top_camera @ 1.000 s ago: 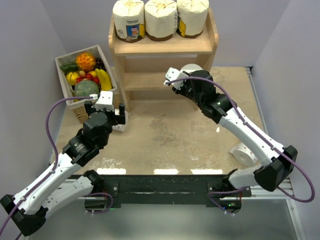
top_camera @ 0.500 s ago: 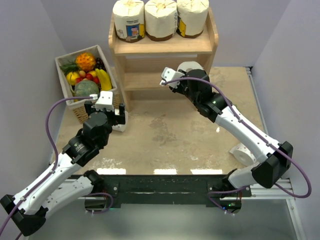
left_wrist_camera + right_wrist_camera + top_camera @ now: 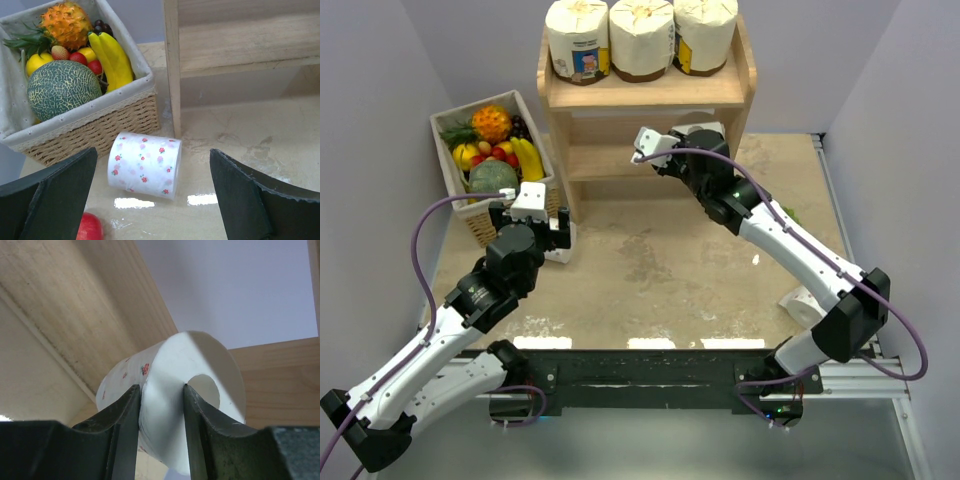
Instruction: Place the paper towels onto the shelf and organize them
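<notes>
A beige, stone-patterned table (image 3: 650,260) carries one light natural-wood shelf unit (image 3: 650,92) with two tiers, standing at its far edge. Two black-and-white robot arms reach over the table from its near edge. One wicker basket with a cloth lining (image 3: 100,132) stands just left of the shelf, full of fruit. Among the fruit are a netted green melon (image 3: 60,87) and a bunch of yellow bananas (image 3: 112,55). On the top board, inside its raised rim, three large cream-wrapped paper towel rolls stand upright in a row: left (image 3: 577,40), middle (image 3: 641,38) and right (image 3: 705,35). Three smaller white rolls with tiny red flowers are lower down. The right gripper (image 3: 161,410) has its two fingers clamped on the end of one small roll (image 3: 200,365). It holds that roll at the right part of the lower tier, under the top board; whether the roll touches the lower board cannot be told. The second small roll (image 3: 145,164) lies on its side on the table, just beside the basket and the foot of the shelf's left panel. The left gripper (image 3: 153,155) hangs over it with its fingers spread wide and grips nothing. The third small roll (image 3: 810,305) lies on the table near the right arm's base. A small red round thing (image 3: 90,227) shows at the bottom edge of the left wrist view.
</notes>
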Robot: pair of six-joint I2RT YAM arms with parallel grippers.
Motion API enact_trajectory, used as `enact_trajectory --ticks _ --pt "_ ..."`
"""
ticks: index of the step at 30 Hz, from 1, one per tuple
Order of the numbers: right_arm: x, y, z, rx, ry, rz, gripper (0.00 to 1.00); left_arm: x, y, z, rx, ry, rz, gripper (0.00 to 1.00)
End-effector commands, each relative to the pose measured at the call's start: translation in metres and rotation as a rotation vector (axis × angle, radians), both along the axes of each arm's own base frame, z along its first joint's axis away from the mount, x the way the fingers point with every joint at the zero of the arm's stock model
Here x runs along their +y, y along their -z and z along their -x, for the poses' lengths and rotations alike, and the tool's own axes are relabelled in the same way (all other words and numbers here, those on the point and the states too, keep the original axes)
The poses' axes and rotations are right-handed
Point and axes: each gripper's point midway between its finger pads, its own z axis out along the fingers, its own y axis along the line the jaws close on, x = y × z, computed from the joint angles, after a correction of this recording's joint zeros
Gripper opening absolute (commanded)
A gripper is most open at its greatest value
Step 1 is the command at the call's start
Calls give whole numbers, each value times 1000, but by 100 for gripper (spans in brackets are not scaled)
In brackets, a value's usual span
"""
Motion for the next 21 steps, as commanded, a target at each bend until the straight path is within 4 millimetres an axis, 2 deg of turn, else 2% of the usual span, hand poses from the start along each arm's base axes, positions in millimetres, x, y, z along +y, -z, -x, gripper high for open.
enact_trajectory --ticks 1,3,9,12,16,20,21 --pt "-18 -44 -19 -140 97 -7 40 1 -14 -2 -54 -17 61 100" --pt "-18 -48 -18 -146 94 -10 47 1 -16 -2 -57 -17 64 100" --pt "-23 -74 -11 -192 97 -63 61 -2 -15 -2 -55 -1 66 100" --pt "-25 -83 -7 -202 95 -84 62 -3 -15 -2 -53 4 66 100" --pt "-25 -86 0 -190 81 -128 55 -3 -15 -1 -54 9 66 100" --pt "-26 -72 11 -142 64 -149 39 -3 -16 -1 -55 7 67 100" --pt "-25 -60 13 -118 55 -141 37 -3 -15 -1 -55 8 69 100"
